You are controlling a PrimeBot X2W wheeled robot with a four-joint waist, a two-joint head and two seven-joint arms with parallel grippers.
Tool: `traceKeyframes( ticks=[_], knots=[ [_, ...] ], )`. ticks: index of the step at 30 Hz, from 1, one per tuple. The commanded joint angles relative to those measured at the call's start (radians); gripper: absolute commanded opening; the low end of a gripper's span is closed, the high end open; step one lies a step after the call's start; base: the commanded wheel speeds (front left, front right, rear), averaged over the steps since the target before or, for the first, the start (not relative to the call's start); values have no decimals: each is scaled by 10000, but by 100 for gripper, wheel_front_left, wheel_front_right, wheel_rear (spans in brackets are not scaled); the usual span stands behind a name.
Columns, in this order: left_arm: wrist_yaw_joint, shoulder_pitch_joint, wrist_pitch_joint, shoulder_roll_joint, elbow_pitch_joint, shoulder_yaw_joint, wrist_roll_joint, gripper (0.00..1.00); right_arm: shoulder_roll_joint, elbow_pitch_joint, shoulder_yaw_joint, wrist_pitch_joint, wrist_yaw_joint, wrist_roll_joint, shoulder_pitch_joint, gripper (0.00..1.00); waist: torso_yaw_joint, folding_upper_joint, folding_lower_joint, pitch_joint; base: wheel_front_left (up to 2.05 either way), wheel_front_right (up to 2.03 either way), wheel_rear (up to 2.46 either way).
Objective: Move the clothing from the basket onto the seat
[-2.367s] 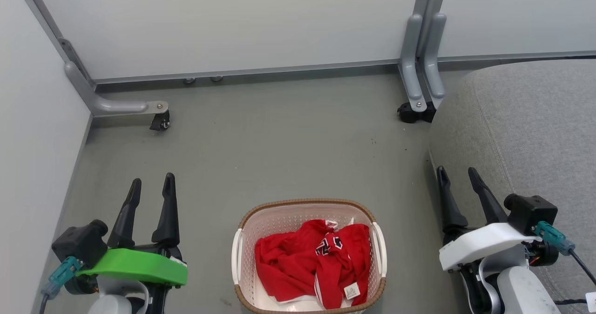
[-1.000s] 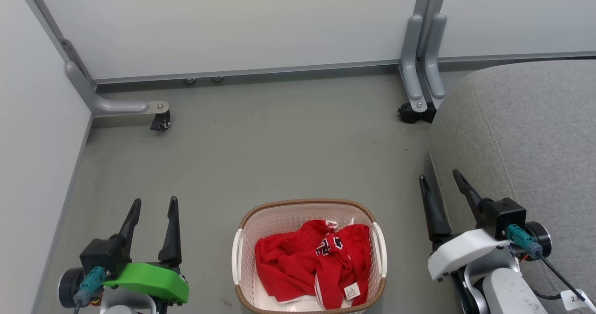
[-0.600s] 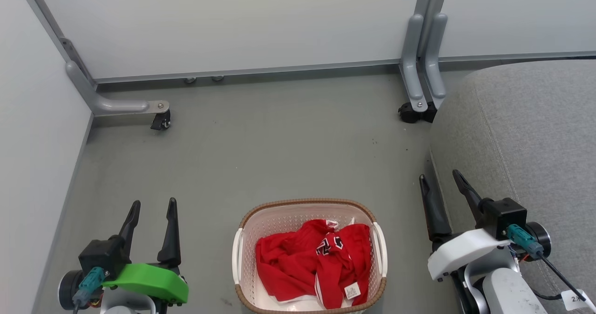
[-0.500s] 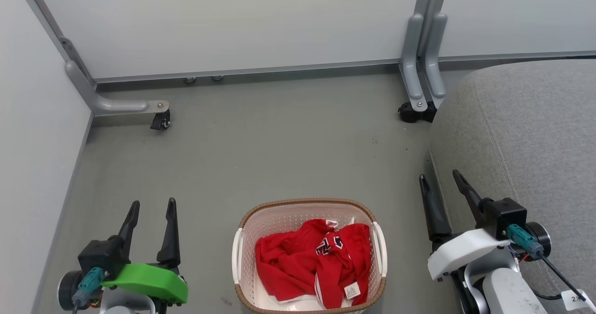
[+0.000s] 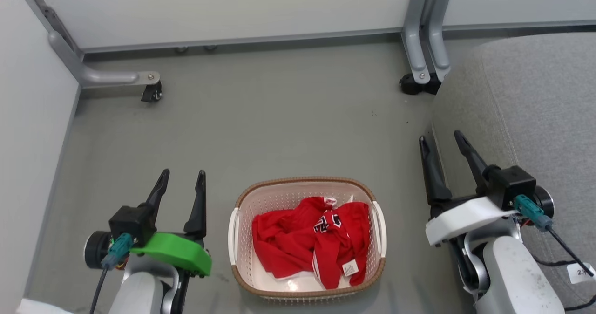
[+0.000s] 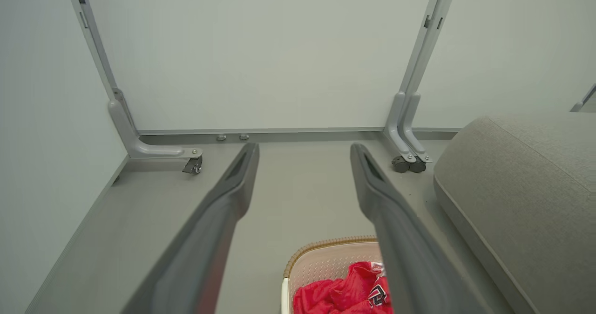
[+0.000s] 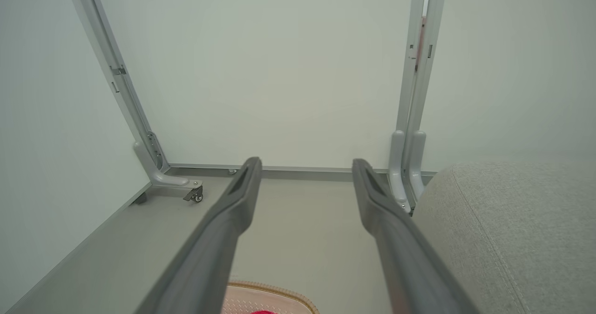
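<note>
My left gripper point(image 5: 182, 173) and right gripper point(image 5: 440, 137) stood spread, empty, either side of the basket point(image 5: 305, 182). The clothing point(image 5: 298, 242) lay crumpled inside: soft, light, floppy, I judged; best pinched at its raised middle fold.

The head view looks steeply down from above on the basket point(image 5: 305, 181) close before it, while both wrist views sit low, facing nearly level across the floor point(image 6: 302, 188) toward the partition wall point(image 6: 260, 53), sharing the seat point(image 6: 521, 188) and, seemingly, the basket's far rim.
</note>
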Motion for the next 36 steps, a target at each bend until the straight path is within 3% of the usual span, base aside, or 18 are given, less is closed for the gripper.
traceKeyframes(
  ticks=[1,9,20,36],
  knots=[
    [-36,-405,-29,-27,152,-167,-58,100,-19,-117,5,-38,0,19,-275,100,-122,0,0,727,0,0,0],
    [-36,-2383,-17,-199,1325,-1420,-241,100,-19,-852,146,-93,0,-12,-1457,100,-439,0,0,2779,0,0,0],
    [-36,-5116,-9,-328,3952,-3710,-482,100,-10,-1798,80,-233,0,76,-2852,100,-985,0,0,5466,0,0,0],
    [-35,-7783,944,-267,7526,-6168,-101,100,-10,-2531,315,-493,0,508,-3659,100,-1792,0,0,7976,0,0,0]
  ],
)
